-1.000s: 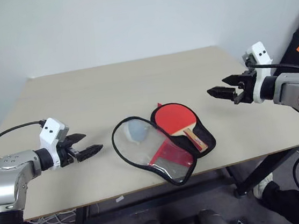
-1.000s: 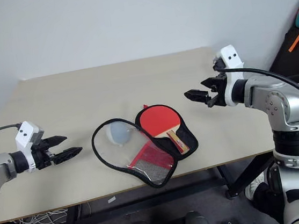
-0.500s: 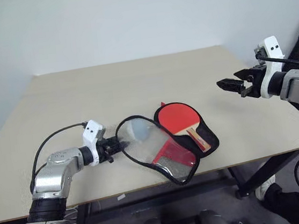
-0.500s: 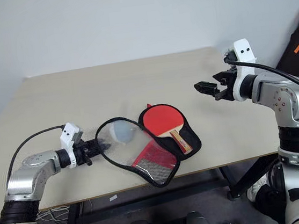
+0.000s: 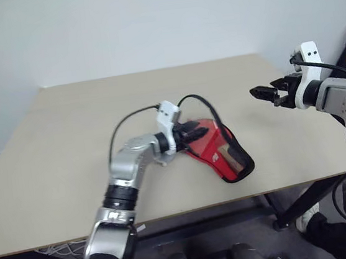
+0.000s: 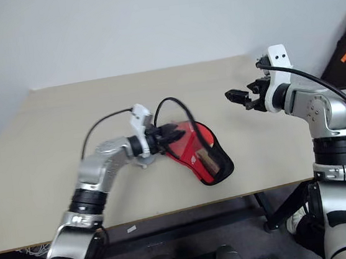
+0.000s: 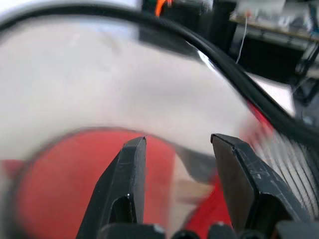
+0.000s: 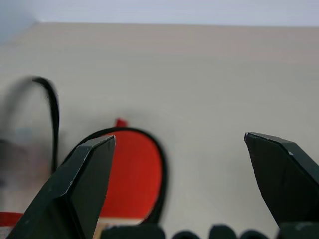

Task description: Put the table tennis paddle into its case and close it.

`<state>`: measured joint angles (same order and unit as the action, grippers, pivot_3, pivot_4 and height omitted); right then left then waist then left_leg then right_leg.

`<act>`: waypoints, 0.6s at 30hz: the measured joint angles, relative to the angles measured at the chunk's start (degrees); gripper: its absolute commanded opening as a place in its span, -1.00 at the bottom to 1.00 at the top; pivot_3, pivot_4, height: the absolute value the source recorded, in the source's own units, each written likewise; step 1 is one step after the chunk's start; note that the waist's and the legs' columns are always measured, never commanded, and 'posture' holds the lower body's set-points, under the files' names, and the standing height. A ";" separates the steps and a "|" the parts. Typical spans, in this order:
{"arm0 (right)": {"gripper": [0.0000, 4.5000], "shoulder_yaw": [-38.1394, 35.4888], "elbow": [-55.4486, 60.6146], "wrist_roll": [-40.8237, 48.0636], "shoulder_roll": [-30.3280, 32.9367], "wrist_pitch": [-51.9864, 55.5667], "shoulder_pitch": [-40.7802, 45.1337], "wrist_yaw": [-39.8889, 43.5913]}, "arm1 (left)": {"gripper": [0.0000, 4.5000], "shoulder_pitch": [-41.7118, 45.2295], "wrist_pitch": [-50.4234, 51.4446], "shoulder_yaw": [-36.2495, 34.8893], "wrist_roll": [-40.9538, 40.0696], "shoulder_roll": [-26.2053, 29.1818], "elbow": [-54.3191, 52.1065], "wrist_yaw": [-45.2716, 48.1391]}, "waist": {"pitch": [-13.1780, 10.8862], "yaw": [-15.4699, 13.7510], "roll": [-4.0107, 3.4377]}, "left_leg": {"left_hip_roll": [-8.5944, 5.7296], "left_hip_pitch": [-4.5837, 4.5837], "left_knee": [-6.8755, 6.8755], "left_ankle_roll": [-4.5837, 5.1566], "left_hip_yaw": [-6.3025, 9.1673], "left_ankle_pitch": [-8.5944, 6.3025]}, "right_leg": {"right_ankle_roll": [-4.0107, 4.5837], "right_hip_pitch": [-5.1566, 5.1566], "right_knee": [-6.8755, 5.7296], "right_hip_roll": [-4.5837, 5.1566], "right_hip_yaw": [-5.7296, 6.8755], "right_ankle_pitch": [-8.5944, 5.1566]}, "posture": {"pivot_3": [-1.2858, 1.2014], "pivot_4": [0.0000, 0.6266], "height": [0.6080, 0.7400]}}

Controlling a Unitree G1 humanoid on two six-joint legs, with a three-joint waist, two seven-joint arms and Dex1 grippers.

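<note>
The left gripper (image 5: 193, 133) pushes the limp flap of the soft red, black-trimmed zip case (image 5: 222, 152), folding it over the rigid red-faced wooden paddle (image 6: 202, 157) inside. The flap looks light and floppy, so its black rim is likely the best hold. The right gripper (image 5: 261, 92) hovers wide open, well apart from the case.

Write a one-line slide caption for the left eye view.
Left gripper folds the case flap over the table tennis paddle on the table; open right gripper hovers nearby.

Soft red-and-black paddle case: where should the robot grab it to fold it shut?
By the thin black-trimmed rim of its loose clear flap, coming from the robot's left. The soft red-and-black paddle-shaped case seems hinged along its middle, so that free edge lifts and swings over rightward. The left pincer is close by, part open, with the flap half raised.
</note>
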<state>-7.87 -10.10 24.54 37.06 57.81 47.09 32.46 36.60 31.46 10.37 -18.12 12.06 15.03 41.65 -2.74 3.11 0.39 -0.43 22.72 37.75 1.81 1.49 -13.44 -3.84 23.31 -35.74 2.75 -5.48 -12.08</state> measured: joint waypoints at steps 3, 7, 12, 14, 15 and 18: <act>1.00 0.00 -2.04 -0.79 0.09 -0.57 -0.01 -0.05 | -0.05 -3.41 0.46 0.49 0.28 1.14 -2.70 1.13 | -0.01 0.26 -0.09 | 0.11 -0.02 -0.22 0.00 -0.14 0.00 | 0.04 0.18 -0.02 -0.09 -0.15 0.01 | 0.03 -1.00 1.00; 1.00 -0.30 -0.79 -0.92 0.11 -0.62 -0.77 -0.04 | 0.20 -11.40 5.29 0.73 -1.16 5.13 -10.94 3.45 | 0.00 0.00 -0.13 | 0.12 -0.01 -0.06 0.00 -0.15 0.00 | -0.03 0.11 -0.04 -0.09 -0.14 -0.03 | 0.03 -1.00 1.00; 1.00 -0.43 0.84 -0.82 -0.46 -0.16 -2.77 -0.46 | 0.98 -19.76 12.67 2.07 -3.77 9.35 -19.41 5.41 | -0.01 -0.39 -0.12 | 0.05 0.01 0.17 0.02 -0.14 -0.01 | -0.27 -0.03 -0.04 0.01 -0.09 -0.17 | 0.03 -1.00 1.00; 1.00 -0.45 1.07 -0.81 -0.91 -0.01 -2.84 -0.76 | 0.98 -21.27 15.47 2.01 -5.40 9.23 -21.37 5.13 | -0.01 -0.38 -0.13 | 0.06 0.01 0.16 0.02 -0.14 -0.01 | -0.27 -0.02 -0.04 0.02 -0.09 -0.17 | 0.03 -1.00 1.00; 1.00 -0.45 1.35 -0.79 -1.29 0.02 -2.84 -1.00 | 0.98 -21.69 16.62 2.03 -5.92 8.75 -22.01 5.02 | -0.01 -0.35 -0.13 | 0.07 0.00 0.15 0.02 -0.14 -0.01 | -0.28 -0.01 -0.05 0.01 -0.08 -0.17 | 0.03 -1.00 1.00; 1.00 -0.45 1.63 -0.70 -2.00 0.10 -2.84 -1.18 | 0.98 -21.93 19.13 2.01 -7.80 6.93 -22.78 4.18 | 0.00 -0.30 -0.13 | 0.07 -0.01 0.14 0.02 -0.14 -0.01 | -0.28 -0.01 -0.05 0.01 -0.07 -0.16 | 0.03 -1.00 1.00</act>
<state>-8.32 -8.47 23.84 35.06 57.91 44.25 31.28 14.68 50.60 12.38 -25.92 18.99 -7.75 45.83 -2.74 2.81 0.26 -0.36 22.72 37.90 1.83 1.35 -13.45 -4.12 23.29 -35.79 2.76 -5.55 -12.24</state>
